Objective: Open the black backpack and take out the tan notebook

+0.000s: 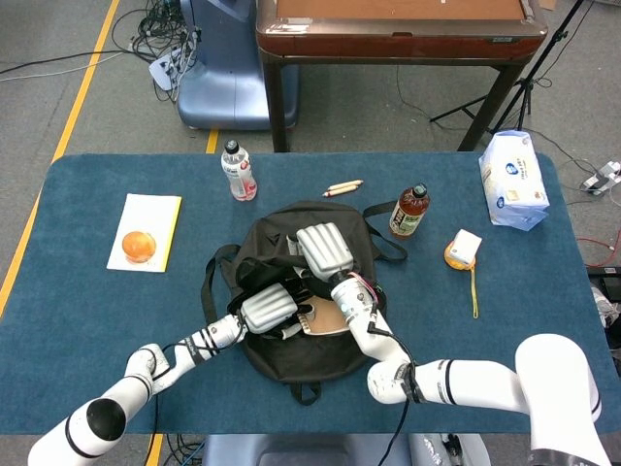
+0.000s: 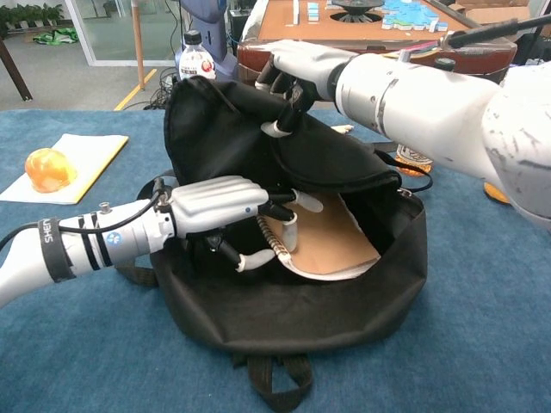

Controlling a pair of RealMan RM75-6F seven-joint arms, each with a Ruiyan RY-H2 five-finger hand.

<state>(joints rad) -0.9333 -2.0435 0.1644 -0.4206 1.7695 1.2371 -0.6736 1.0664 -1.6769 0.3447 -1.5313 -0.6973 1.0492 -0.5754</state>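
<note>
The black backpack (image 1: 291, 345) (image 2: 301, 301) lies open in the middle of the blue table. My right hand (image 1: 323, 249) (image 2: 297, 64) grips its top flap and holds it up off the opening. The tan notebook (image 1: 327, 318) (image 2: 331, 245) lies inside the opening, its spiral edge tilted up on the left. My left hand (image 1: 269, 308) (image 2: 219, 200) reaches into the opening and pinches that spiral edge between thumb and fingers. The notebook's far part is hidden under the raised flap.
A water bottle (image 1: 238, 171) stands behind the bag and a tea bottle (image 1: 408, 211) at its right. An orange (image 1: 139, 244) sits on a white pad at the left. A tissue pack (image 1: 512, 181) and a tape measure (image 1: 463, 249) lie at the right.
</note>
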